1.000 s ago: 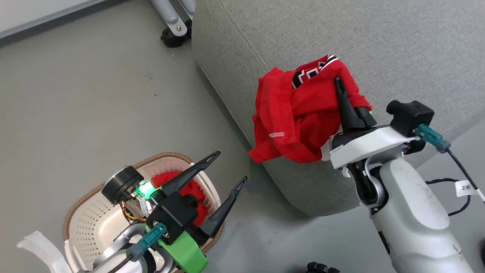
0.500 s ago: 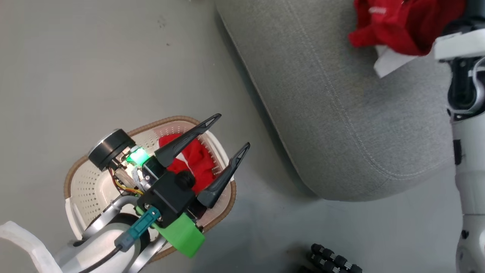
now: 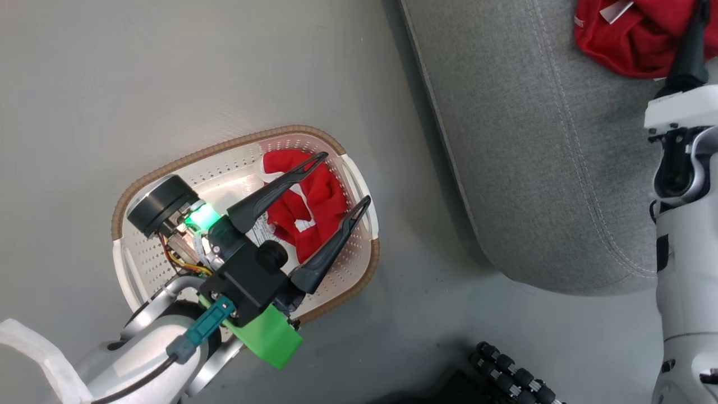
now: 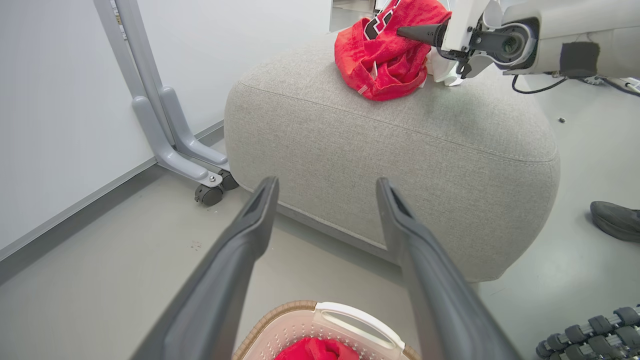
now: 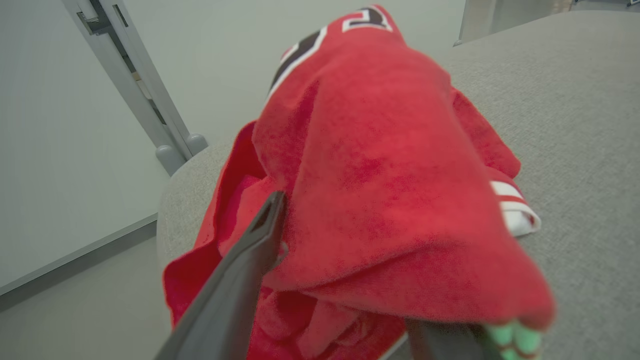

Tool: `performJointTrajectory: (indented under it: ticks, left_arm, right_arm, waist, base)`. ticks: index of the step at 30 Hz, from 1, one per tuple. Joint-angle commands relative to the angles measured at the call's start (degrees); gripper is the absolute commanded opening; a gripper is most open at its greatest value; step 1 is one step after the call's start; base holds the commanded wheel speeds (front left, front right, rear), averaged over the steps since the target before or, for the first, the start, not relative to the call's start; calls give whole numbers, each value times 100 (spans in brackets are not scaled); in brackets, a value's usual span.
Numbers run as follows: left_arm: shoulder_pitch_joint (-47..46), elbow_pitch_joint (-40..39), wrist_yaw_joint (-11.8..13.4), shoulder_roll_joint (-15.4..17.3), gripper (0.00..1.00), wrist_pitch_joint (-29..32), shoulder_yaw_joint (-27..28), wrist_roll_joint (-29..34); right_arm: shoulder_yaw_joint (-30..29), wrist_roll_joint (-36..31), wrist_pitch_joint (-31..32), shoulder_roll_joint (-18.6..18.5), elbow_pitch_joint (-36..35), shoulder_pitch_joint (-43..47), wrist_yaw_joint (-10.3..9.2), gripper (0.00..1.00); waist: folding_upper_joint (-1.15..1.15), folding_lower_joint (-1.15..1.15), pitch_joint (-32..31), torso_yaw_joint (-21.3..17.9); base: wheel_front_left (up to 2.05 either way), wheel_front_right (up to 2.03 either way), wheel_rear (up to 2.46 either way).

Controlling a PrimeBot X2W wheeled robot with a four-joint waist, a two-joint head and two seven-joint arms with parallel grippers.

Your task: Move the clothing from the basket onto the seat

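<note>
One red garment (image 3: pixel 628 39) of the clothing lies bunched on top of the grey seat (image 3: pixel 549 168). My right gripper (image 3: pixel 693 50) is at it, open; in the right wrist view the cloth (image 5: pixel 380 175) still drapes over one finger and the other finger (image 5: pixel 240 280) stands bare and apart. A second red garment (image 3: pixel 303 202) sits in the cream basket (image 3: pixel 168 168) on the floor. My left gripper (image 3: pixel 346 177) hangs open just above it, holding nothing. In the left wrist view the seat (image 4: pixel 390 165) is straight ahead, with the garment (image 4: pixel 385 55) on it and the basket (image 4: pixel 350 315) below.
A grey wheeled stand (image 4: pixel 175 145) stands by the white wall, left of the seat. A dark shoe (image 4: pixel 615 220) rests on the floor right of the seat. A black ribbed object (image 3: pixel 516 376) lies on the floor near the basket.
The head camera has swung, so the whole picture has shifted. My right gripper has opened and let the red garment settle on the seat. The left gripper stays open over the basket.
</note>
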Motion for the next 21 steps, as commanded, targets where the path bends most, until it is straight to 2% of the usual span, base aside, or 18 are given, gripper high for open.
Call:
performJointTrajectory:
  ticks: [1, 11, 16, 21]
  left_arm:
    - [-96, 31, 21, -27, 100, -48, 15, 24]
    - [145, 370, 292, -227, 100, -450, 119, -113]
    - [369, 661, 626, -368, 100, -799, 393, -359]
    - [547, 944, 889, -457, 100, -1195, 750, -577]
  right_arm:
    - [-51, -43, -17, 62, -98, 189, 0, 100]
    - [-60, -225, -18, 470, -1451, 1713, 0, 100]
    - [363, -489, -18, 549, -2414, 2504, 0, 100]
    - [986, -694, -18, 559, -3021, 2995, 0, 100]
  waist:
    - [0, -1, -26, 20]
    - [0, -1, -622, 141]
    - [0, -1, -1027, 318]
    - [0, -1, -1379, 597]
  base:
    - [0, 0, 0]
    - [0, 0, 0]
    - [0, 0, 0]
    - [0, 0, 0]
